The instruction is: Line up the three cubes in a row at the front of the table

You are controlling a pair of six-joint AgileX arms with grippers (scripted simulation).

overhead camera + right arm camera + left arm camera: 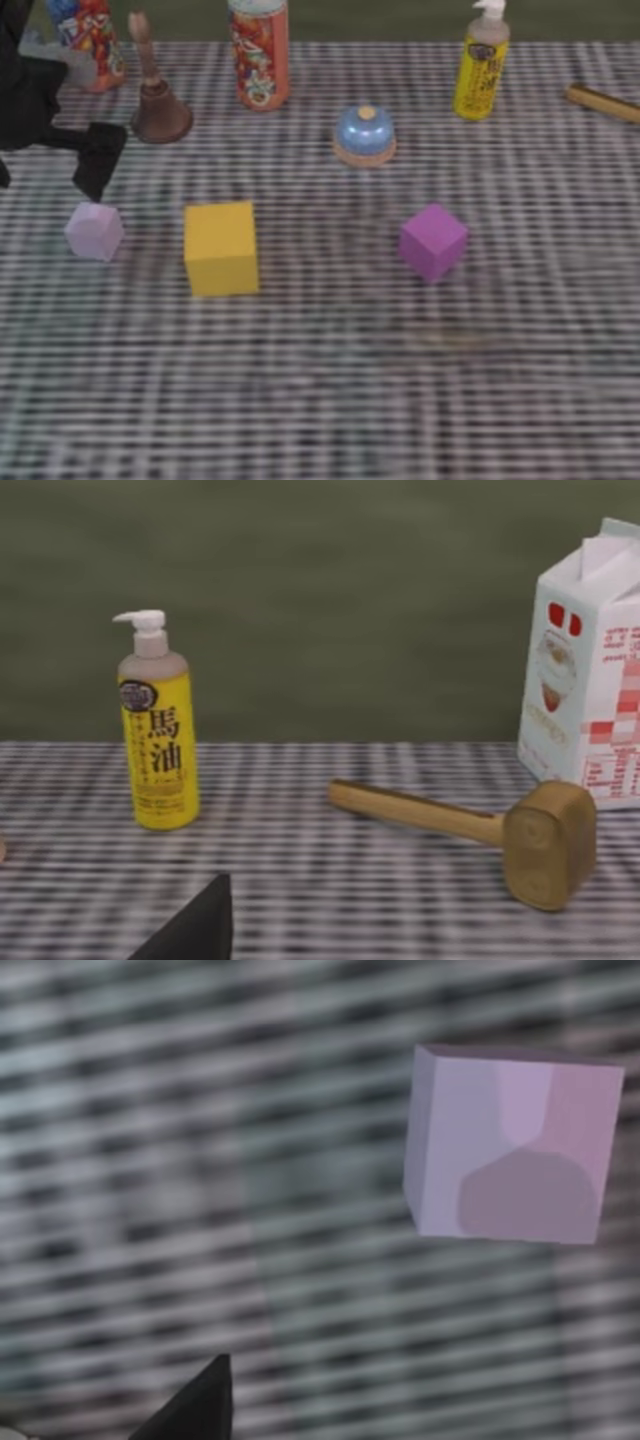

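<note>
Fingers of the left gripper [95, 165] are hanging at upper left of the top view, just above the lilac cube [94, 231]; whether they are spread I cannot tell. Yellow cube [221, 248] is sitting nearby, magenta cube [433, 241] right of centre on the tabletop [330, 400]. Risk: descending off-centre and nudging the small cube askew. Right arm is parked out of view.

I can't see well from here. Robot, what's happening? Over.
Left gripper above lilac cube, holding nothing. Yellow cube and purple cube lie apart, mid-table. Nothing blocking.
</note>
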